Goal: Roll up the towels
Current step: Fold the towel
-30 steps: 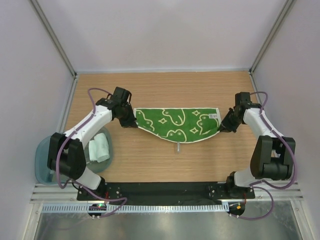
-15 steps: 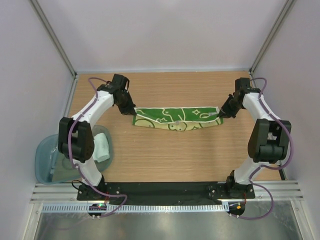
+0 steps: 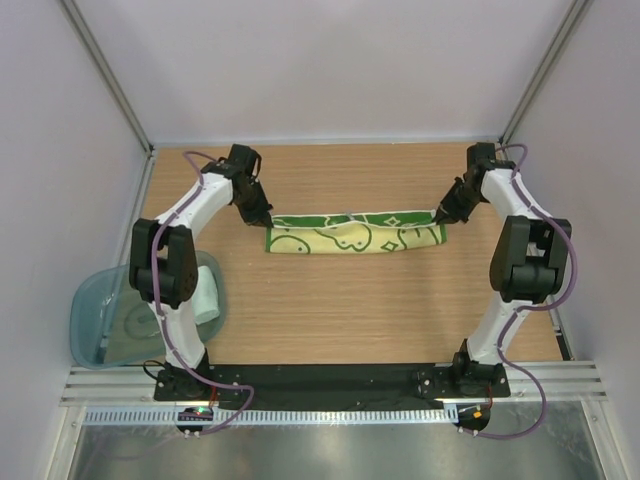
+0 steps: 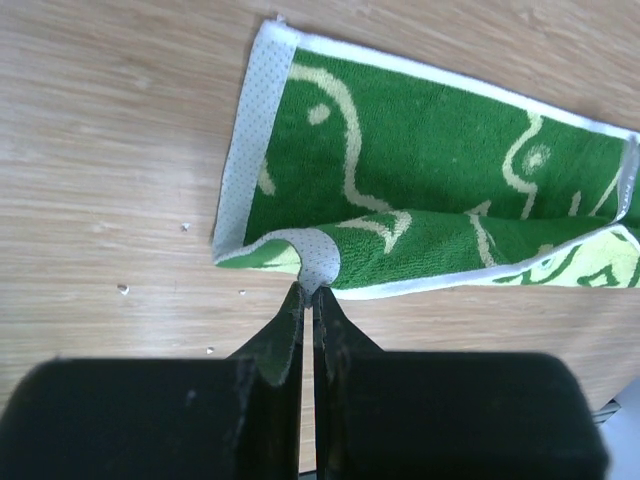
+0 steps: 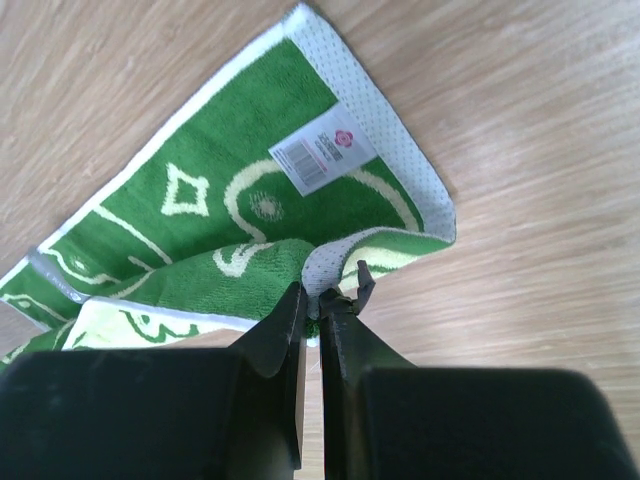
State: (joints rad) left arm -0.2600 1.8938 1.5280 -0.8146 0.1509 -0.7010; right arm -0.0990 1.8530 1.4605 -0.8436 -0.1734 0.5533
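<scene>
Folded into a strip on the table (image 3: 330, 320), green towel (image 3: 355, 235) pinched at both end corners — left gripper (image 4: 309, 292) and right gripper (image 5: 322, 300) each closed tight on hem — pale mint towel (image 3: 208, 295) apparently in the bin (image 3: 95, 325), half hidden by the left arm.

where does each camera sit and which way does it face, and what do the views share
Top external: fixed above and behind the arm bases, looking down at the wooden table; both arms show, left gripper and right gripper each pinching an end of the green towel.
Left wrist: on that wrist, facing along its shut fingers at the towel corner it pinches.
Right wrist: on that wrist, facing along its shut fingers at the corner bearing the white label.
Shared: all three show the green towel on the table.
</scene>
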